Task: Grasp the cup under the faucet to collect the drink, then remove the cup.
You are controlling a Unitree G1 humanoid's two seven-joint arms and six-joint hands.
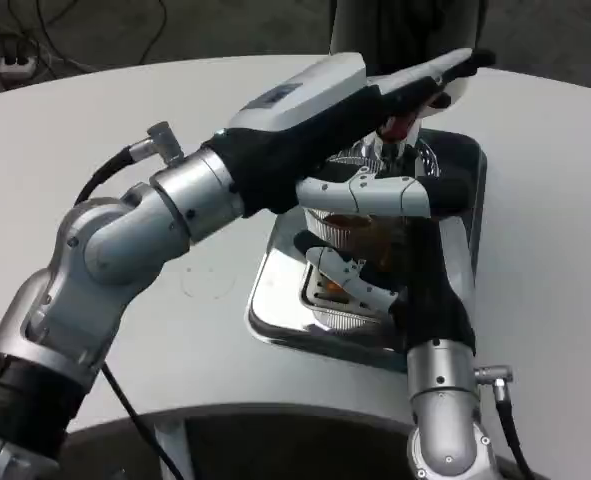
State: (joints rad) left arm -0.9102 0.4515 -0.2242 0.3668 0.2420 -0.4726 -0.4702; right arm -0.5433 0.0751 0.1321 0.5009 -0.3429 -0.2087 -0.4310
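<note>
right hand (375, 240) open around the cup (350, 225) under the faucet (395, 135) | left hand (415, 85) reaching over the tap (grip unclear) | drink collecting, removal remaining

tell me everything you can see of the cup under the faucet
The cup is clear, ribbed plastic, standing upright on the shiny metal drip tray beneath the faucet. Amber drink shows inside it. The right hand is open around it, one white finger crossing lower down. The left hand reaches over it to the faucet, hiding its top.
</note>
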